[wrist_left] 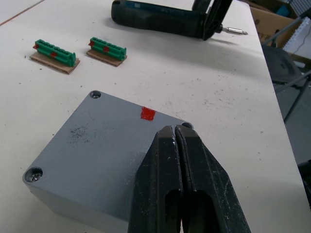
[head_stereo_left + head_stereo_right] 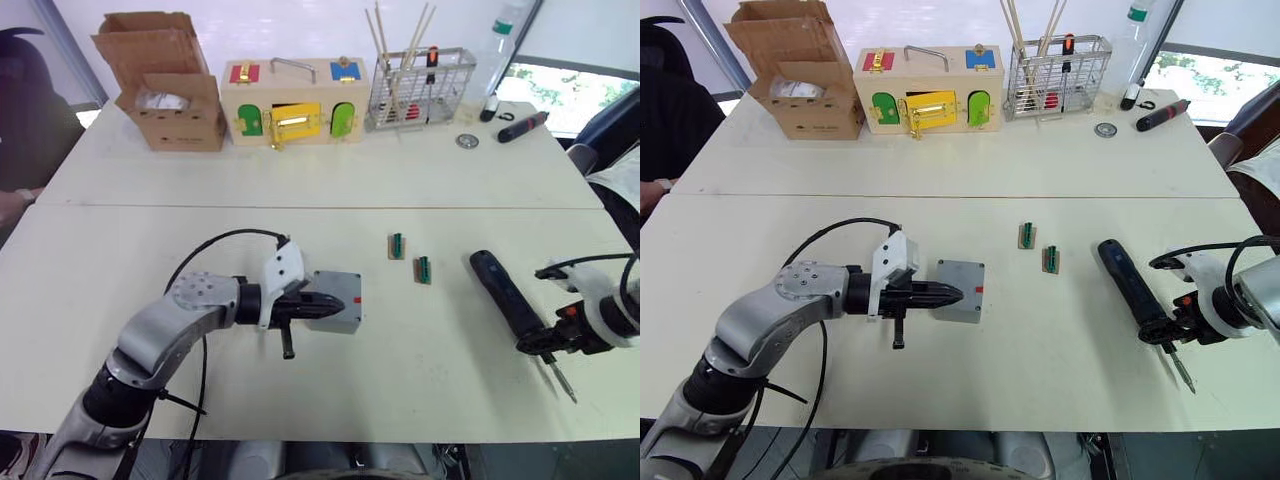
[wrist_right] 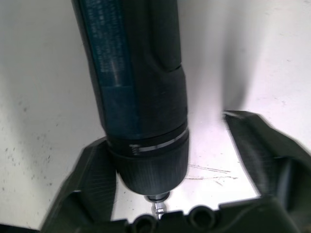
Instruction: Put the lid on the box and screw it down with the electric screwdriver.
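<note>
Bright daylight from windows beyond the bench (image 2: pixel 330 180), overexposed there. Soft shadows beneath the left pincer (image 2: pixel 335 307). Right wrist view: electric screwdriver (image 3: pixel 138 92) close and blurred, its shadow faint on the surface beside it

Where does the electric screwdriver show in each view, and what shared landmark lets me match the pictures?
Left eye view: electric screwdriver lies on the table at right, by the right gripper.
Right eye view: same spot, right of centre.
Left wrist view: beyond the box, top centre.
Right wrist view: between the open fingers.
Landmark: two green connectors, between box and screwdriver.
</note>
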Tool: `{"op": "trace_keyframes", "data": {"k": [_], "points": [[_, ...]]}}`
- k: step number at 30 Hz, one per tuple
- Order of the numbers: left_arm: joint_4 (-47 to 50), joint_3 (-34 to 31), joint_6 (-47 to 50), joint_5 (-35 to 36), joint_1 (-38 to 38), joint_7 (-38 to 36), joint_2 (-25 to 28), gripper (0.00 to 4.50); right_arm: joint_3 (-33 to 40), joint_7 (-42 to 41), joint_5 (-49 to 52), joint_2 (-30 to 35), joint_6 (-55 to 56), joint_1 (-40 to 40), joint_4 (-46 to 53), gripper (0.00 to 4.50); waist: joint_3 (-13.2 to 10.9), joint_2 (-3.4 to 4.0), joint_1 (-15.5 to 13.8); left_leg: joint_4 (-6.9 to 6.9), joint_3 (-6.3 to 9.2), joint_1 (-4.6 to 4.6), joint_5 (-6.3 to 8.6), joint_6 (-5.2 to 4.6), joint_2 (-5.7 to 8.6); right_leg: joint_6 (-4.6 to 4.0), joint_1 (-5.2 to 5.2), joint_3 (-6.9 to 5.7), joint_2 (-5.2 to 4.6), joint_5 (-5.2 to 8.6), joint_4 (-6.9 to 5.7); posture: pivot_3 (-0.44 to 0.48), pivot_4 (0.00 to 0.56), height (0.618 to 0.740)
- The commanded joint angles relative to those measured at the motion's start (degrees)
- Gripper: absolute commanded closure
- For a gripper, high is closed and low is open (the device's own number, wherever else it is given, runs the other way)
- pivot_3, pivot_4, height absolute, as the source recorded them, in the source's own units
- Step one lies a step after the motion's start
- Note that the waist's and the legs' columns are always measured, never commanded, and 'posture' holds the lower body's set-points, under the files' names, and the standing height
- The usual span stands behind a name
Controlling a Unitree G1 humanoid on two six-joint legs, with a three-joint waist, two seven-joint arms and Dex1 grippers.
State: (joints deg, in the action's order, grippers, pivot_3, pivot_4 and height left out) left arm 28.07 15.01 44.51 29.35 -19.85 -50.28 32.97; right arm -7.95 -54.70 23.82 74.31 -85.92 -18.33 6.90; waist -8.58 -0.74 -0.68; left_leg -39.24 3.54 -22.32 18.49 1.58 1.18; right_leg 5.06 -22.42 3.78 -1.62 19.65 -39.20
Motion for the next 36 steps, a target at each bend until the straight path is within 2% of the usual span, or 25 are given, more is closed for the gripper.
{"op": "trace_keyframes", "data": {"k": [1, 4, 9, 12, 15, 19, 22, 24, 26, 29, 32, 34, 36], "points": [[0.8, 0.2, -0.9, 0.1, 0.3, 0.4, -0.6, 4.5, -2.1, 0.3, 1.8, -0.2, -1.0, 1.4, 1.5, 1.87, 0.0, 0.0, 0.0, 0.01, 0.0, 0.0, 0.0, 0.0, -0.01, 0.0, -0.01, 0.0, 0.01, 0.0, 0.0, 0.0, 0.15, 0.74], [0.5, 0.1, -1.1, 0.0, 0.4, 0.4, -0.5, 4.5, -2.4, 0.4, 2.5, 0.2, -1.8, 2.2, 2.5, 2.73, 0.0, 0.0, -0.1, 0.03, 0.01, 0.0, 0.0, 0.0, -0.01, 0.0, -0.01, -0.02, 0.01, 0.0, 0.0, 0.0, 0.15, 0.74], [0.2, -0.3, -1.5, -0.2, 0.5, 0.1, -0.1, 4.5, -1.5, 1.3, 3.1, -0.5, -3.3, 2.5, 2.6, 2.75, 0.0, 0.0, -0.2, 0.03, 0.03, 0.0, 0.0, 0.0, -0.01, 0.0, 0.0, -0.03, 0.01, 0.0, 0.0, 0.0, 0.15, 0.74], [-0.2, -0.4, -1.8, -0.2, 0.1, -0.2, 0.1, 4.5, 2.2, 2.4, 3.6, -0.3, -5.5, 1.1, 0.9, 2.75, 0.0, 0.0, -0.1, 0.03, 0.04, -0.01, 0.0, 0.0, -0.01, 0.0, 0.0, -0.04, 0.0, 0.0, 0.0, 0.0, 0.15, 0.74], [-1.4, -0.4, -2.5, -0.4, -0.8, -1.1, 0.3, 4.5, 9.2, 3.1, 5.6, 1.2, -6.6, -1.3, -0.9, 2.75, -0.1, 0.1, -0.1, 0.03, 0.03, -0.03, 0.0, 0.0, 0.0, 0.0, -0.03, -0.04, 0.0, 0.0, 0.0, 0.0, 0.15, 0.74], [-4.1, 0.0, -3.9, -0.7, -2.3, -3.0, 0.2, 4.5, 19.4, 5.5, 11.9, 3.4, -6.6, -4.2, -2.7, 2.75, -0.1, 0.66, 0.0, 0.02, -0.09, -0.09, 0.0, 0.0, 0.03, 0.0, -0.12, 0.06, -0.02, 0.0, -0.01, 0.0, 0.15, 0.74], [-7.4, 0.9, -5.8, -1.6, -4.2, -5.0, -0.2, 4.5, 27.4, 12.2, 18.2, 2.0, -6.6, -7.7, -5.4, 2.75, -0.1, 0.78, 0.0, 0.08, -0.11, -0.12, 0.01, -0.02, 0.03, 0.0, -0.21, 0.07, 0.02, 0.0, -0.04, 0.0, 0.15, 0.74], [-9.3, 1.5, -6.9, -2.2, -5.5, -6.5, -0.5, 4.5, 33.6, 19.3, 20.9, -3.2, -6.6, -11.9, -7.3, 2.75, -0.1, 0.75, 0.1, 0.11, -0.1, -0.12, 0.01, -0.02, 0.0, 0.0, -0.21, 0.07, 0.05, 0.0, -0.04, 0.0, 0.15, 0.74], [-11.0, 1.8, -7.9, -2.8, -6.8, -7.8, -0.4, 4.5, 42.5, 26.9, 20.9, -12.4, -6.6, -18.1, -6.5, 2.75, -0.2, 0.69, 0.4, 0.09, -0.11, -0.11, 0.01, -0.02, 0.0, 0.0, -0.19, 0.08, 0.07, 0.0, -0.04, 0.0, 0.15, 0.74], [-13.3, 1.6, -8.8, -3.2, -8.6, -9.6, -0.2, 4.5, 55.0, 35.9, 19.1, -28.4, -0.8, -25.4, 3.3, 2.75, -0.2, 0.71, 1.2, 0.09, -0.15, -0.15, -0.01, 0.0, 0.02, 0.01, -0.26, 0.14, 0.06, -0.01, -0.14, 0.0, 0.15, 0.74], [-14.8, 1.5, -9.2, -3.8, -10.2, -11.3, 0.7, 4.5, 58.8, 41.4, 20.4, -39.9, 6.5, -26.3, 12.3, 2.75, -0.1, 0.78, 1.0, 0.13, -0.05, -0.4, -0.02, 0.03, 0.0, 0.01, -0.53, 0.06, 0.08, 0.0, -0.25, 0.0, 0.15, 0.74], [-15.2, 0.9, -8.6, -3.7, -11.4, -12.4, 1.7, 4.5, 58.2, 43.4, 21.7, -47.2, 11.6, -25.2, 17.0, 2.75, -0.1, 0.77, 1.4, 0.04, -0.04, -0.82, -0.25, 0.44, 0.01, 0.01, -0.98, 0.02, 0.07, 0.0, -0.59, 0.0, 0.15, 0.74], [-15.1, 0.3, -7.9, -3.4, -11.9, -13.2, 3.0, 4.5, 57.0, 45.0, 22.7, -52.1, 14.7, -24.1, 19.5, 2.75, -0.1, 0.77, 1.8, -0.01, -0.1, -0.92, -0.25, 0.45, 0.07, 0.01, -1.14, 0.05, 0.01, 0.0, -0.71, 0.0, 0.15, 0.74]]}}
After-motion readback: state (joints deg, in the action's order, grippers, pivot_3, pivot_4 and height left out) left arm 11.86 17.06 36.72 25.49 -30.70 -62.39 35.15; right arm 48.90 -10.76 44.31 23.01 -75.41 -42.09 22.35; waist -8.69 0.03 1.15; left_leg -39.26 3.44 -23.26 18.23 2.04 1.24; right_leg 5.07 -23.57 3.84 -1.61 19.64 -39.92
